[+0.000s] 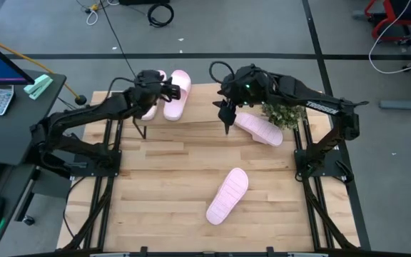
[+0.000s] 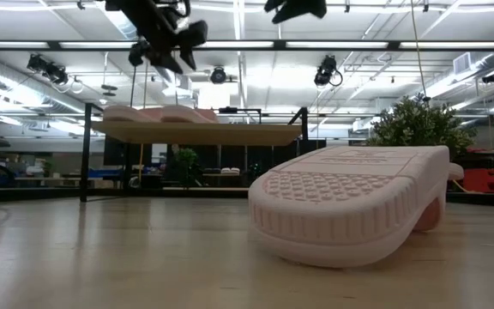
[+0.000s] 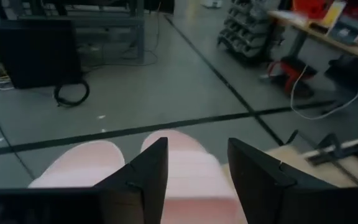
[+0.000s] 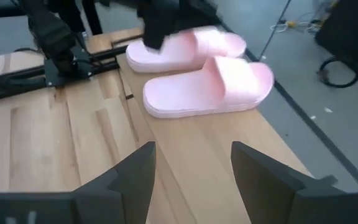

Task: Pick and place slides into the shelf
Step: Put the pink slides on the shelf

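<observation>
Your left pincer [image 1: 168,89] hovers over the two slides [image 1: 178,93] on the shelf [image 1: 198,91], fingers apart and empty. Your right pincer [image 1: 225,114], also apart, hangs nearby; two more slides [image 1: 227,195] lie on the worktop [image 1: 170,185].

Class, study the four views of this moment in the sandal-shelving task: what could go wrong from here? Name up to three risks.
1. The left gripper hangs over two slides on the shelf by its back edge; a nudge might push one off.
2. The slide beside the plant could catch leaves when lifted.
3. The sole-up slide may be awkward to grip.
</observation>
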{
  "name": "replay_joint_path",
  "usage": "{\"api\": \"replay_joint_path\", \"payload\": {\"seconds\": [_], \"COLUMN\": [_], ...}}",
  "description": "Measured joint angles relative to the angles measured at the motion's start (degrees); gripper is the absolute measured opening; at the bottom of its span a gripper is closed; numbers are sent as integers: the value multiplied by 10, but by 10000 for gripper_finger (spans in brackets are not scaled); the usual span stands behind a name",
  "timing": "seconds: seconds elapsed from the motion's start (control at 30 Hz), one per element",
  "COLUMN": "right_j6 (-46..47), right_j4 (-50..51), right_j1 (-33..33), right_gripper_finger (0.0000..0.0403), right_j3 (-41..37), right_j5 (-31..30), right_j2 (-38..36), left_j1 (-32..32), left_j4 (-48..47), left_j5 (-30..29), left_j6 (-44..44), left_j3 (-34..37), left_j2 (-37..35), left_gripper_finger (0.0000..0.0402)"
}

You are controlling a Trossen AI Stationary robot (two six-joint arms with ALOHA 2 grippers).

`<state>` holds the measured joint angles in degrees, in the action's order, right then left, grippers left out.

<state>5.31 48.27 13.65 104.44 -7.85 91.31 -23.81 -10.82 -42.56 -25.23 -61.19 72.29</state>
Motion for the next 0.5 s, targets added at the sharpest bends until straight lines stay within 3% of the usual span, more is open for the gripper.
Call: {"api": "replay_joint_path", "payload": {"seconds": [0.1, 0.27, 0.5], "right_j6": [-19, -33, -55], "right_j4": [-48, -111, -169], "right_j1": [23, 58, 98], "right_gripper_finger": [215, 215, 215], "right_j3": [-34, -86, -131], "right_j5": [37, 100, 134], "right_j2": [0, 0, 1], "left_j1": [5, 26, 62], "left_j4": [-7, -11, -1], "left_j5": [16, 93, 160], "left_j6": [6, 37, 48], "left_j3": [0, 0, 1], "left_j2": [-20, -42, -78], "left_gripper_finger": [168, 165, 145]}}
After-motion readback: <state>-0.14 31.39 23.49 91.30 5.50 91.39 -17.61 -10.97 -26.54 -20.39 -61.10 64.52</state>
